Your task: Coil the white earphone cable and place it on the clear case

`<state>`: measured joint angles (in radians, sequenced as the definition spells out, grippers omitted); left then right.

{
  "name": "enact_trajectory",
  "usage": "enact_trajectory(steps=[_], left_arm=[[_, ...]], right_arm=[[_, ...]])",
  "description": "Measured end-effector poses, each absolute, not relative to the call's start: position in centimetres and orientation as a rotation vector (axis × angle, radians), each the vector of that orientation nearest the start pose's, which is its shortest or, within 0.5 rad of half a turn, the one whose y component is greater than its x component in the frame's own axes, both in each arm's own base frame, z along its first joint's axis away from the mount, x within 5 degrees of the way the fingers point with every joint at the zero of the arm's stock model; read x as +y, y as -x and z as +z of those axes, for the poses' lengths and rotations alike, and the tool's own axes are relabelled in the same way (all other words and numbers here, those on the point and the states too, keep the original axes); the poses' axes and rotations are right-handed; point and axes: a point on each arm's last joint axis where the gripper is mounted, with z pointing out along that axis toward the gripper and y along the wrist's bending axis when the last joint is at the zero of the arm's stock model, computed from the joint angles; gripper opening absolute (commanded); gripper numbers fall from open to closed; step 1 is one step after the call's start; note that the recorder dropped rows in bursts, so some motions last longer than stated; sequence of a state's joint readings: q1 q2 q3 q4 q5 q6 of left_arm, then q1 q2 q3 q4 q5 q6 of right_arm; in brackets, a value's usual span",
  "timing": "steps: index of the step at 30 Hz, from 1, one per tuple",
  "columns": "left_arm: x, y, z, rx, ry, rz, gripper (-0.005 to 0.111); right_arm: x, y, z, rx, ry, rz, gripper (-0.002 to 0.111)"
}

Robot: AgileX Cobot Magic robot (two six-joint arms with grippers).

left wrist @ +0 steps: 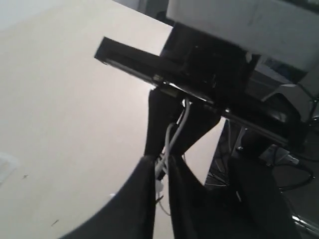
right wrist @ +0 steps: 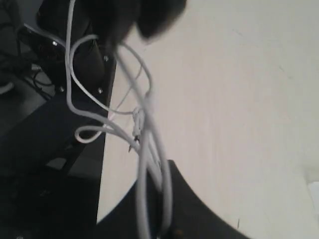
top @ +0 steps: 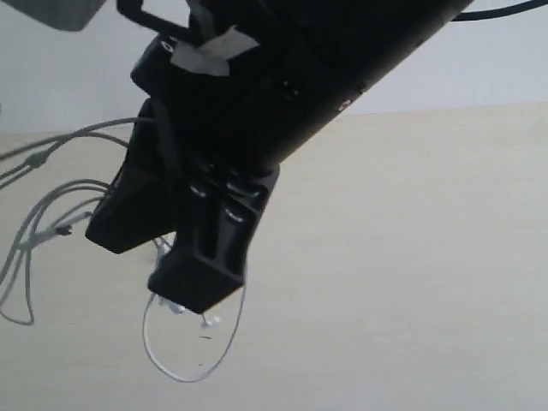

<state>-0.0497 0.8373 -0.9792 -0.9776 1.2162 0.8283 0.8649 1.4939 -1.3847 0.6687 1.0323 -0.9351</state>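
Note:
The white earphone cable (top: 224,341) hangs as a loop below my right gripper, above the table; more of its loops (top: 44,202) trail off to the left. In the left wrist view my left gripper (left wrist: 162,160) has its fingers pinched on cable strands (left wrist: 175,130) that run up into the opposite gripper. My right gripper (right wrist: 158,175) holds several cable strands (right wrist: 145,149) that run down between its fingers. A faint glossy patch (left wrist: 6,167) at the picture's edge may be the clear case; I cannot tell.
The pale wooden table (top: 402,257) stretches to the right of the arms. A large black arm (top: 325,77) fills the upper middle of the exterior view. The table edge (right wrist: 107,149) and a white wall lie beyond it.

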Motion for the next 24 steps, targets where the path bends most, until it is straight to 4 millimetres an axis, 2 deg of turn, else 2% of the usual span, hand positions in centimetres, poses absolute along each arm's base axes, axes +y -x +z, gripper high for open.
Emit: enact_trajectory(steps=[5,13,20,24], left_arm=[[-8.0,-12.6,37.4,1.971,-0.856,-0.926,0.012],[-7.8,-13.3,33.5,2.024,-0.817,-0.908,0.012],[-7.6,-13.8,33.0,2.007,-0.781,-0.857,0.012],[-7.5,-14.0,33.0,2.002,-0.781,-0.820,0.012]], right_arm=[[27.5,-17.1,36.1,1.729,1.736,0.852,0.000],[28.1,-17.6,36.3,1.721,1.639,0.880,0.000],[28.3,-17.9,36.6,1.713,1.591,0.885,0.000],[28.3,-18.5,36.6,1.702,1.551,0.815,0.000]])
